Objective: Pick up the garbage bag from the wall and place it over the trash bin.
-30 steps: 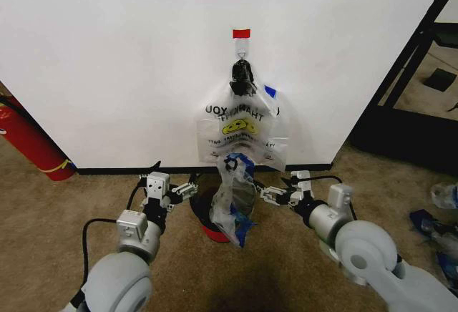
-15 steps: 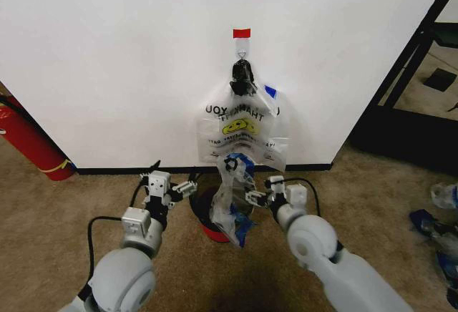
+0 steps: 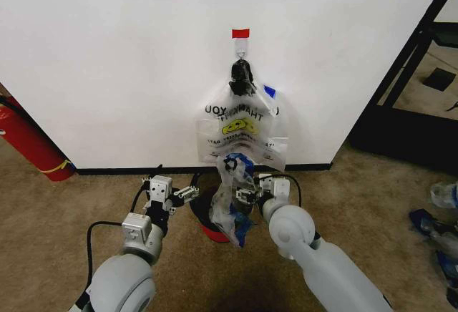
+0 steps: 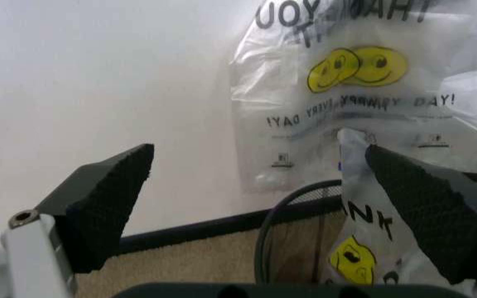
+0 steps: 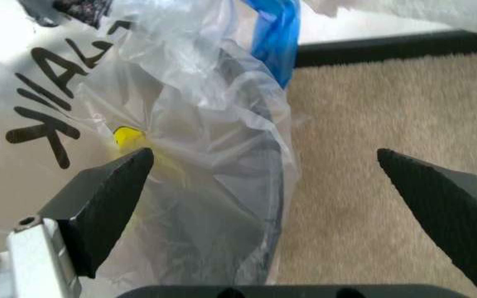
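A red fire extinguisher leans at the far left, well apart from both arms. The left gripper is low over the carpet, and its fingers are spread wide with nothing between them. In the left wrist view, past these fingers, the white wall with its black baseboard stands ahead, and the rim of the trash bin curves just beyond the fingertips.

The garbage bag hangs crumpled over the trash bin, in the space between the two grippers, and its lower part covers the side of the bin toward the right arm. Above it the matching bags hang flat on the wall under a black knot, below a hook and a red tape strip.

The right gripper is pressed close to the garbage bag. Its fingers are also wide open and they grip nothing; the plastic lies before one finger, and bare carpet lies before the other.
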Motion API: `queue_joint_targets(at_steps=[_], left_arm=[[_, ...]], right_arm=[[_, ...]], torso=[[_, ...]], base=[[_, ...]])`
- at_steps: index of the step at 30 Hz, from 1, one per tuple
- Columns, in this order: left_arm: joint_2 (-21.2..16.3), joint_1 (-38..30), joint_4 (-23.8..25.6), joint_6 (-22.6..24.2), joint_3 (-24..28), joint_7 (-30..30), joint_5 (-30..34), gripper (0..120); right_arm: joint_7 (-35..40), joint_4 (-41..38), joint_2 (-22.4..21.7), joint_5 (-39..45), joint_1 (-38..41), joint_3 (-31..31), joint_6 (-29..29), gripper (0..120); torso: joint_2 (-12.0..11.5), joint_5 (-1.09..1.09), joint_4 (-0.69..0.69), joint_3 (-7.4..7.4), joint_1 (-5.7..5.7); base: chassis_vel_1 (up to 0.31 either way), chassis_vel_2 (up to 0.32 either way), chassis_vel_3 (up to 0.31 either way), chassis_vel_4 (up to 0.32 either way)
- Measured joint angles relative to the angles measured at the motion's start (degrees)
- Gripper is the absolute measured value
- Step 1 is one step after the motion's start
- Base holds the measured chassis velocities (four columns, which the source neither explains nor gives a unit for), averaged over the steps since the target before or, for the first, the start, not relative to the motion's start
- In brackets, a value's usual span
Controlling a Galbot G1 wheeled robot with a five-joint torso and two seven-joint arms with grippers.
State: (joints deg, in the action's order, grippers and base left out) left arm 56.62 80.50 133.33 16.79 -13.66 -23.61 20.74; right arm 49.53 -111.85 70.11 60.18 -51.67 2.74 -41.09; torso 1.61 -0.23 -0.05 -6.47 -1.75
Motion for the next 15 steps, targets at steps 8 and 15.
queue_joint_targets(at_steps=[8, 15], left_arm=[[-0.02, 0.69, 0.57, 0.17, -0.20, -0.16, 0.10, 100], [0.25, 1.09, 0.36, 0.28, -0.15, -0.23, 0.14, 100]], right_arm=[[8.42, -0.62, 1.28, 11.99, 2.52, -1.17, -1.08, 99], [12.38, 0.95, 2.29, 16.85, 3.14, -2.44, -1.09, 98]], torso=[[0.00, 0.00, 0.00, 0.00, 0.00], [0.00, 0.01, 0.00, 0.00, 0.00]], base=[[0.000, 0.000, 0.000, 0.000], [0.000, 0.000, 0.000, 0.000]])
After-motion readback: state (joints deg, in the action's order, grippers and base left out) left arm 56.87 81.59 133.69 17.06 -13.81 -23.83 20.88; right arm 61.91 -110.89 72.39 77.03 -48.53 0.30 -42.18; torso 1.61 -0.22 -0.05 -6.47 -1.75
